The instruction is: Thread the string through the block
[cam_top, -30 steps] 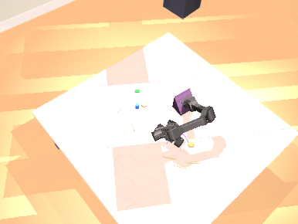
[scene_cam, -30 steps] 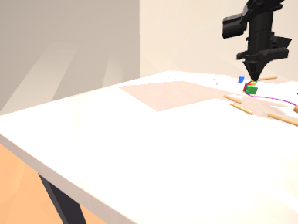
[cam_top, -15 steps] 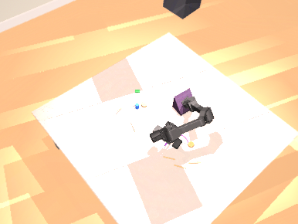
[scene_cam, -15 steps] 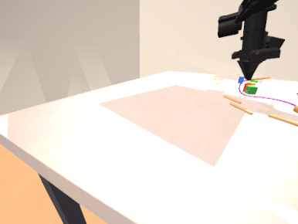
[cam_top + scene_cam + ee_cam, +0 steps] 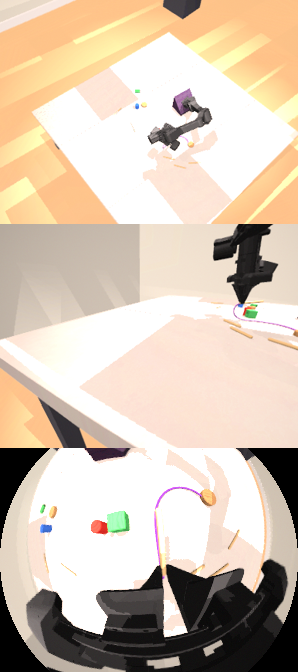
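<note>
My gripper is shut on the thin wooden stick, above the table. In the wrist view the stick points away from the fingertips toward the top. The purple string runs beside the stick, then arcs to the round wooden button. The purple block stands near the arm's base, well away from the stick. Its hole cannot be made out. The fingertips are hidden in the top view.
A red cylinder and a green cube lie left of the stick in the wrist view. Several loose sticks lie near the button. A blue piece, a yellow disc and a small green piece lie farther off.
</note>
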Tool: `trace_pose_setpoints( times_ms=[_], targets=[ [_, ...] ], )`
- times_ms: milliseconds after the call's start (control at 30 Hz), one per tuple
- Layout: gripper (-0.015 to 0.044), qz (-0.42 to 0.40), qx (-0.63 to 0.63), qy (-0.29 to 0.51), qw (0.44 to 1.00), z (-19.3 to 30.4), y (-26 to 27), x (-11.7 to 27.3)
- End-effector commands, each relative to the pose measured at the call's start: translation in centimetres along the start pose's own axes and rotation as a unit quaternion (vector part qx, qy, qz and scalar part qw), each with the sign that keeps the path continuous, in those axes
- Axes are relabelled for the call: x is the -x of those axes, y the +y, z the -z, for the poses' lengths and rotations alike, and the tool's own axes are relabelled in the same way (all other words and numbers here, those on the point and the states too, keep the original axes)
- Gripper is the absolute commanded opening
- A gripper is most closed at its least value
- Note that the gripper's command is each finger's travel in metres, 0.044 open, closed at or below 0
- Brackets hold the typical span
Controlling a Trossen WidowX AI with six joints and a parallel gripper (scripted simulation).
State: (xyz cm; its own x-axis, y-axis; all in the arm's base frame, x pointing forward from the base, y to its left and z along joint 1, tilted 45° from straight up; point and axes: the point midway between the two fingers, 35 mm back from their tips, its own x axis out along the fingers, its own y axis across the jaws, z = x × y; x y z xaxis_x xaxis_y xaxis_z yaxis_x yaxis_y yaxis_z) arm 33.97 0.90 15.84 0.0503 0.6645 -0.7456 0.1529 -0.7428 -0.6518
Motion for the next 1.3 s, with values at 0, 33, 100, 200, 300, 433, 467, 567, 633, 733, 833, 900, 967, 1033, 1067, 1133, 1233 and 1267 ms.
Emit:
trace_pose_setpoints(
  times_ms=[0,33,100,200,300,433,467,567,633,733,833,900,967,1033,1067,1133,1233,1267],
  targets=[
    [0.0000,0.002,-0.003,0.007,1.000,0.7,0.1,0.1],
    [0.0000,0.002,-0.003,0.008,1.000,0.9,0.1,0.1],
    [0.0000,0.002,-0.003,0.010,1.000,1.1,0.2,0.1],
    [0.0000,0.002,-0.004,0.013,1.000,1.5,0.3,0.2],
    [0.0000,0.002,-0.004,0.016,1.000,1.8,0.3,0.2],
    [0.0000,0.002,-0.004,0.020,1.000,2.3,0.4,0.3],
    [0.0000,0.002,-0.004,0.021,1.000,2.4,0.5,0.3],
    [0.0000,0.002,-0.004,0.024,1.000,2.8,0.5,0.4],
    [0.0000,0.002,-0.005,0.026,1.000,3.0,0.6,0.4],
    [0.0000,0.003,-0.005,0.029,1.000,3.4,0.6,0.5],
    [0.0000,0.003,-0.005,0.032,0.999,3.8,0.7,0.5],
    [0.0000,0.003,-0.005,0.034,0.999,4.0,0.8,0.6],
    [0.0000,0.003,-0.005,0.036,0.999,4.3,0.8,0.6],
    [0.0000,0.003,-0.005,0.038,0.999,4.5,0.9,0.6],
    [0.0000,0.003,-0.005,0.040,0.999,4.6,0.9,0.7],
    [0.0000,0.003,-0.005,0.042,0.999,4.9,0.9,0.7],
    [0.0000,0.003,-0.006,0.045,0.999,5.2,1.0,0.7],
    [0.0000,0.004,-0.006,0.046,0.999,5.3,1.0,0.8]
  ],
)
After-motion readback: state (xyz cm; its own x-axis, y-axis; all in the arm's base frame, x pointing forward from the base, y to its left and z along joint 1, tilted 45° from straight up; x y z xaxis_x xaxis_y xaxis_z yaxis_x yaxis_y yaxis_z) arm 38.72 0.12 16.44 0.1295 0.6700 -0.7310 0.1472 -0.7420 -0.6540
